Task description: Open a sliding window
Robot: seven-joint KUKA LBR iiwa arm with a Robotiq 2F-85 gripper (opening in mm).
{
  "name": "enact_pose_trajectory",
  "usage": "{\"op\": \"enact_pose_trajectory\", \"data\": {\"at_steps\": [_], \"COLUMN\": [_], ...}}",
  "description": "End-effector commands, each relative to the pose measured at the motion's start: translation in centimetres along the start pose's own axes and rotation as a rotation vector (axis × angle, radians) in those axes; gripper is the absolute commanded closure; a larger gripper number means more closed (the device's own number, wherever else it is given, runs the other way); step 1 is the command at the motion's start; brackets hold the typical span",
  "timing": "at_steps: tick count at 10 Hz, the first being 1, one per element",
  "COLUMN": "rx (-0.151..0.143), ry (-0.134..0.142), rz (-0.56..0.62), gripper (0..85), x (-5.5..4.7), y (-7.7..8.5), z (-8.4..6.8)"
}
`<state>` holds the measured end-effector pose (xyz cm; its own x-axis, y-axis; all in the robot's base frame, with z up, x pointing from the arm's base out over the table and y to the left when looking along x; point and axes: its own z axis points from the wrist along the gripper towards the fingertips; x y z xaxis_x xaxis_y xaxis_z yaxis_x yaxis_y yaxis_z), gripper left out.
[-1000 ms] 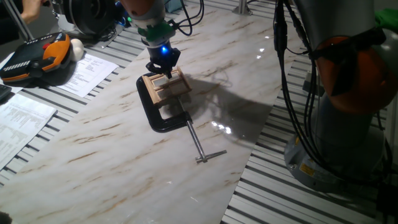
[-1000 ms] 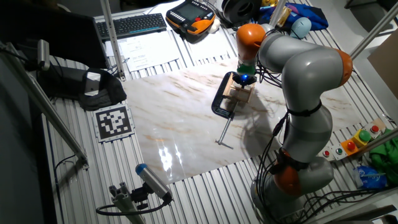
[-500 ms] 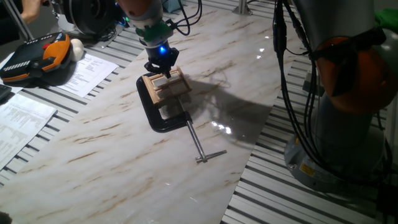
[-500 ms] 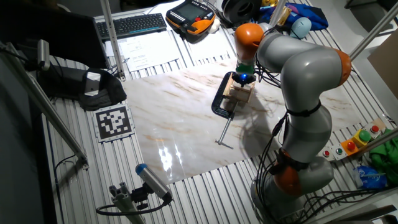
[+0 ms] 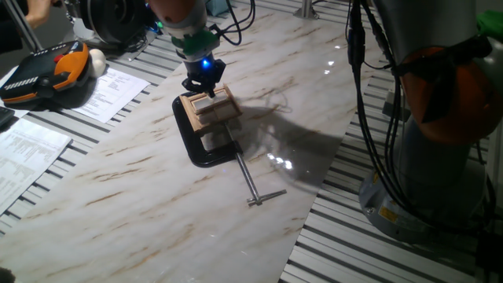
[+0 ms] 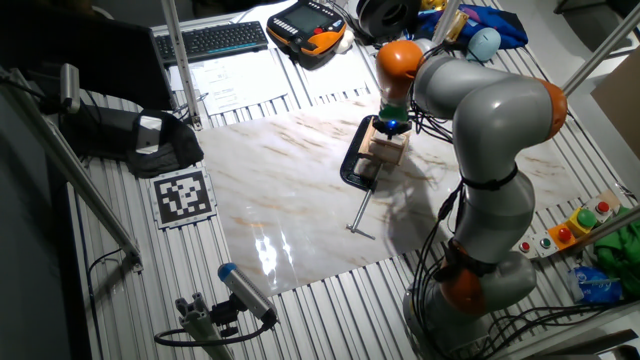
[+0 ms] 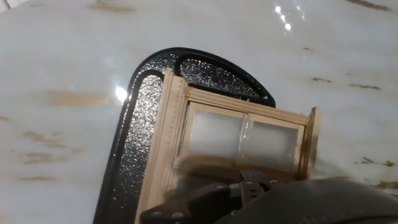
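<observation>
Sliding the sash calls for steady pressure: keep your gripper (image 5: 203, 86) low against the sliding window (image 7: 242, 140), parallel to its frame; the fingers are fully closed.

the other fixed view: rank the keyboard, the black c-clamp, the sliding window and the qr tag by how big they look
1. keyboard
2. black C-clamp, counting its long screw
3. QR tag
4. sliding window

The keyboard sits farther from the camera, so its lead over the clamp is unsure.
</observation>
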<state>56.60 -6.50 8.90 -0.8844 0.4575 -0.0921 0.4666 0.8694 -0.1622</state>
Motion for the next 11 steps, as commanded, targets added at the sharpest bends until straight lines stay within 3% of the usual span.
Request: {"op": "enact_pose_trajectory", "data": {"at_steps": [1, 2, 4, 6, 7, 9, 11], "rx": [-0.005, -0.007, -0.031, -0.031, -0.059, -0.049, -0.064], "ry": [-0.005, -0.015, -0.011, -0.006, 0.017, 0.024, 0.050], "rz": [-0.004, -0.009, -0.014, -0.017, -0.020, -0.019, 0.008], "gripper": [85.0, 85.0, 85.0, 85.0, 85.0, 85.0, 85.0], "x": [-0.07, -0.12, -0.10, -0.10, -0.10, -0.10, -0.10], "y": [0.28, 0.50, 0.42, 0.43, 0.43, 0.43, 0.43], "z": [0.00, 0.13, 0.32, 0.30, 0.30, 0.30, 0.30]}}
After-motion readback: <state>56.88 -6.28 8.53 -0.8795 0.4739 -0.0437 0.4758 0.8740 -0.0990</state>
